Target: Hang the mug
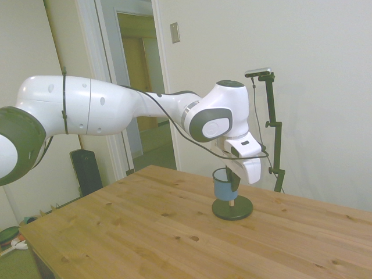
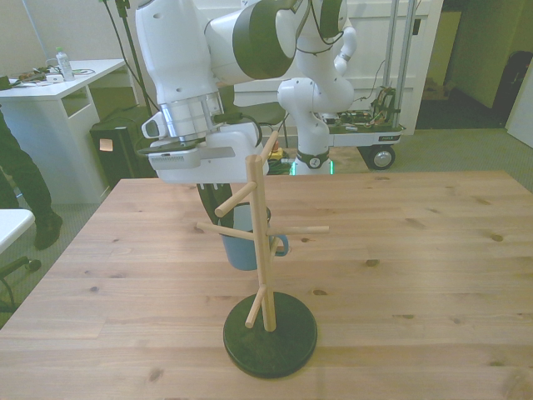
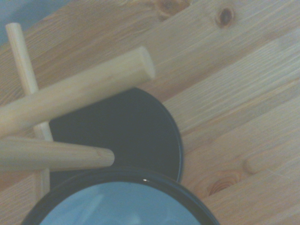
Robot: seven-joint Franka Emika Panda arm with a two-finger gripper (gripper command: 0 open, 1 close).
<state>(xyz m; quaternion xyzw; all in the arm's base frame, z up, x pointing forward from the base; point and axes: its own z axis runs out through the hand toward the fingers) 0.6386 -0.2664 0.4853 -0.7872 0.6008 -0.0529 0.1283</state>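
The light-blue mug (image 2: pixel 241 248) hangs well above the table, upright, with my gripper (image 2: pixel 232 219) shut on its rim from above. In the front view it sits behind the wooden mug tree (image 2: pixel 260 242) and slightly to the front view's left of the post, its handle (image 2: pixel 280 245) showing on the post's other side. From the side the mug (image 1: pixel 222 187) covers the post above the tree's dark round base (image 1: pixel 233 208), under my gripper (image 1: pixel 230 179). The wrist view looks down over the mug's dark rim (image 3: pixel 123 176), two pegs (image 3: pixel 75 89) and the base (image 3: pixel 117 136).
The tree's pegs (image 2: pixel 300 229) stick out in several directions around the mug. A person (image 2: pixel 18 179) stands by a white desk (image 2: pixel 50 83) at the front view's left. A second robot on a cart (image 2: pixel 333 100) is behind the table.
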